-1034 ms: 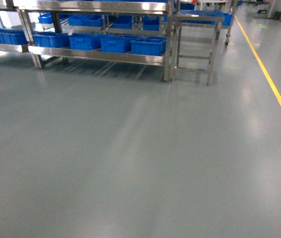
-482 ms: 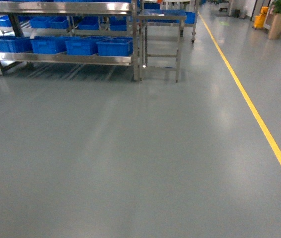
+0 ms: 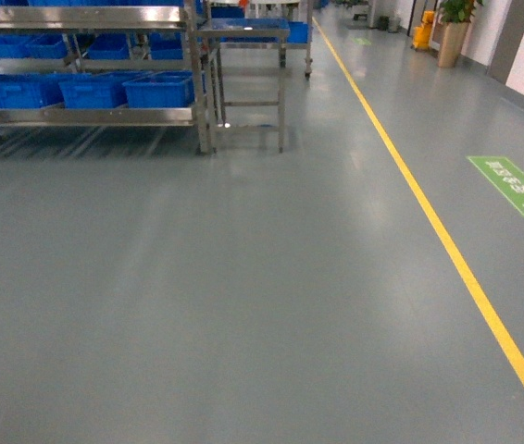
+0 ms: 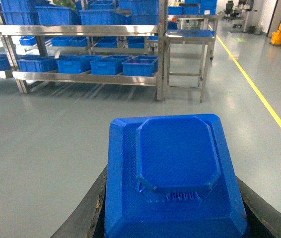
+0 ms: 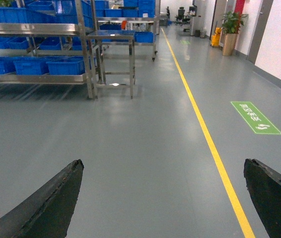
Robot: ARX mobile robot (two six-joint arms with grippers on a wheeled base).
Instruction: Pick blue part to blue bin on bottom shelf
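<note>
Blue part (image 4: 173, 173) is sitting clamped between my left claw's (image 4: 173, 218) dark fingers (image 4: 83, 218), while my right claw (image 5: 163, 198) is hanging spread wide over grey floor (image 5: 145, 148), the bottom shelf (image 4: 88, 78) far ahead-left.

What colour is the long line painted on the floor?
Yellow; the line shows best in the head view.

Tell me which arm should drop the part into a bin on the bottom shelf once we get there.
Left. The left gripper is already shut on the blue part, and the bottom shelf with its blue bins lies ahead in its view. The right gripper is open and empty.
</note>
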